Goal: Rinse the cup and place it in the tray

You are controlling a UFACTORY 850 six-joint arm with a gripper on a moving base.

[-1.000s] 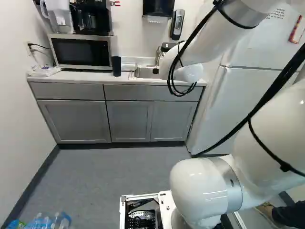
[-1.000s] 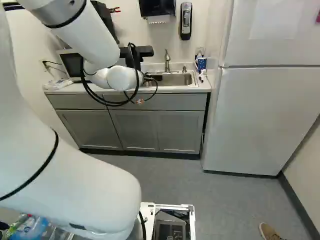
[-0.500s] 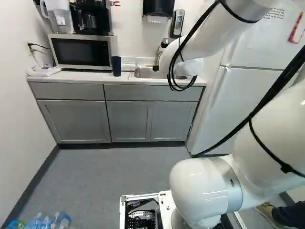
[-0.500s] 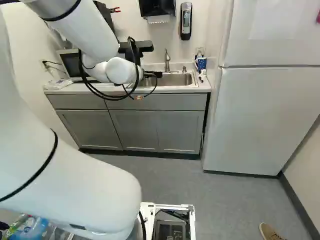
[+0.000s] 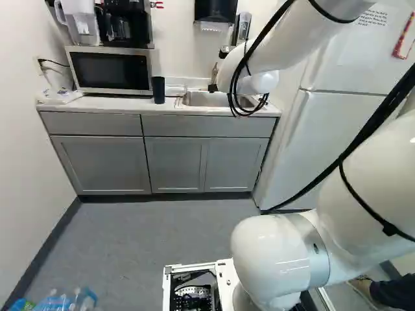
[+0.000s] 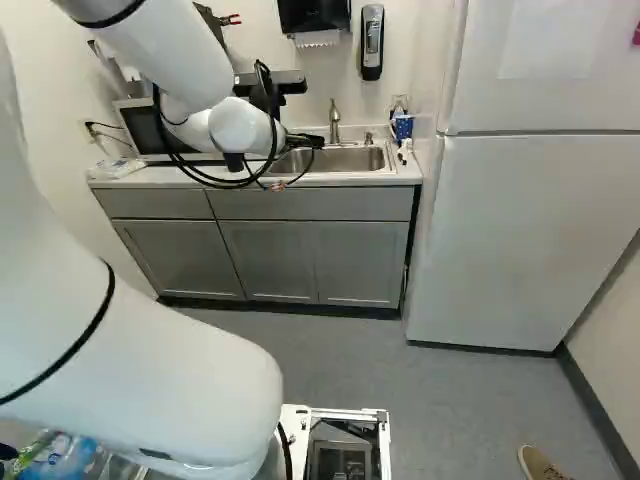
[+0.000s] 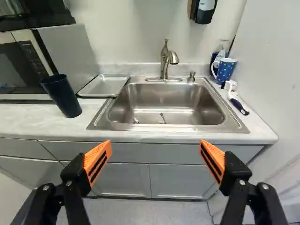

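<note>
In the right base view my gripper (image 6: 303, 141) shows dark and small in front of the sink. The wrist view has my gripper (image 7: 155, 154) open, its orange pads wide apart with nothing between them. Ahead of it lies the metal sink (image 7: 166, 105) with its faucet (image 7: 165, 61). A dark blue cup (image 7: 62, 96) stands on the counter between the microwave and the sink, beside a shallow metal tray (image 7: 104, 86). On the sink's other side is a blue dotted mug (image 7: 225, 70). Neither cup nor mug touches the gripper.
The microwave (image 5: 110, 70) carries a coffee maker and a pitcher. A brush (image 7: 238, 102) lies by the sink on the fridge side. The fridge (image 6: 500, 240) closes off that end of the counter (image 7: 37, 115). Bottles (image 5: 65, 301) stand on the floor at the left.
The arm's wrist has moved slightly forward and upward in both base views, bringing more of the sink into sight. The gripper stays open. The base has not moved.
</note>
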